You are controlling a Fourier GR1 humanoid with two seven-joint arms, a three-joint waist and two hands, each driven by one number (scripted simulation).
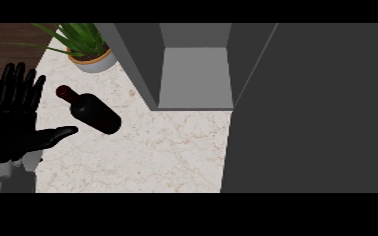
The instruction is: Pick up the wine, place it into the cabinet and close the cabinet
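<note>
From the head view, a dark wine bottle [91, 110] stands upright on the pale marbled desk [162, 155], neck pointing toward the upper left. The left robot hand [21, 115] shows at the left edge, fingers straight and spread, thumb reaching toward the bottle but apart from it. The grey cabinet [193, 75] stands open just right of the bottle, its door [310, 110] swung wide. A potted plant [87, 47] sits behind the bottle.

Kitchen: marble counter [148, 155], open cabinet [193, 75], potted plant [87, 45].
</note>
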